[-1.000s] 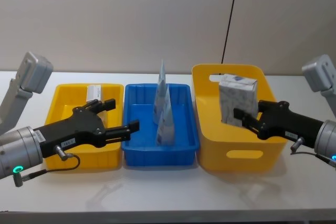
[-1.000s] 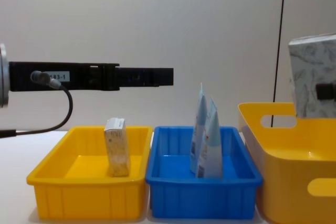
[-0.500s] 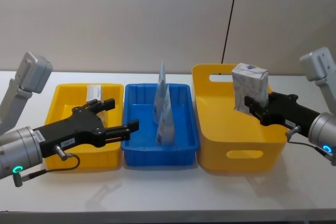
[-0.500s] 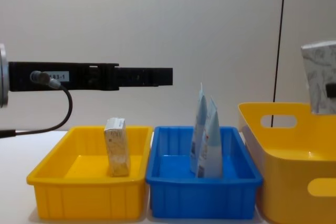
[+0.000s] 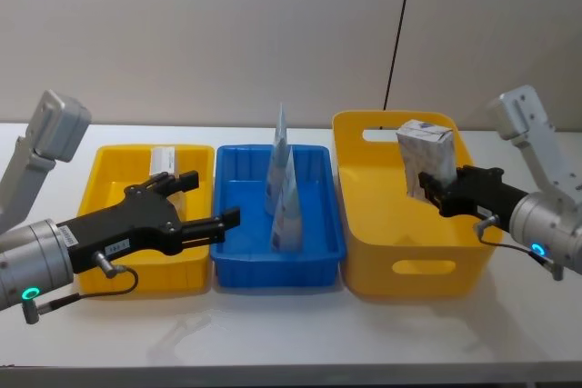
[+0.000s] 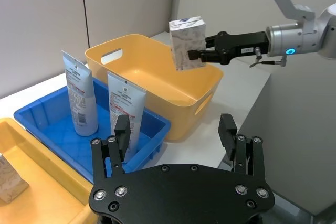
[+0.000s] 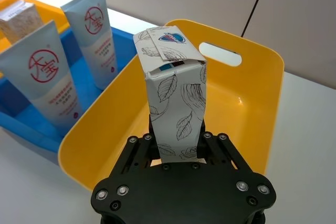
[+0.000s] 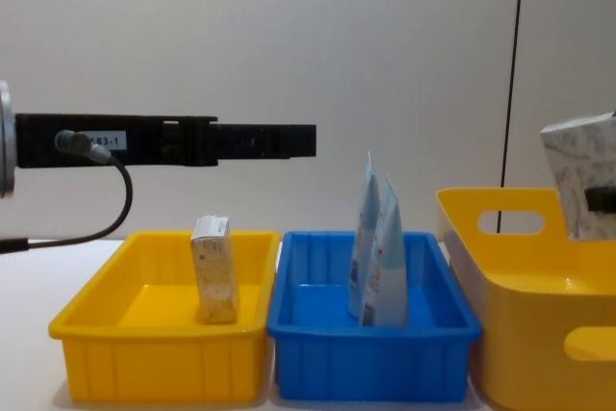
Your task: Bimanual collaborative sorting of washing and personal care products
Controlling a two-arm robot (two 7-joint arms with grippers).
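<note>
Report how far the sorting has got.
Done: beige pack in the yellow tray, two pale-blue pouches in the blue tray. In hand: right gripper holds the leaf-print box over the yellow basket. Left: setting it down. Left gripper hovers open above the trays.

The head view looks down from high up at the desk [image 5: 291, 338], seeing the yellow tray [image 5: 102, 170], blue tray [image 5: 273, 274] and yellow bin [image 5: 382, 261] in a row. The chest view sits low and close, looking across at their sides. Each wrist view peeks out over its own fingers [image 6: 122, 129]; both share the blue tray and bin.
</note>
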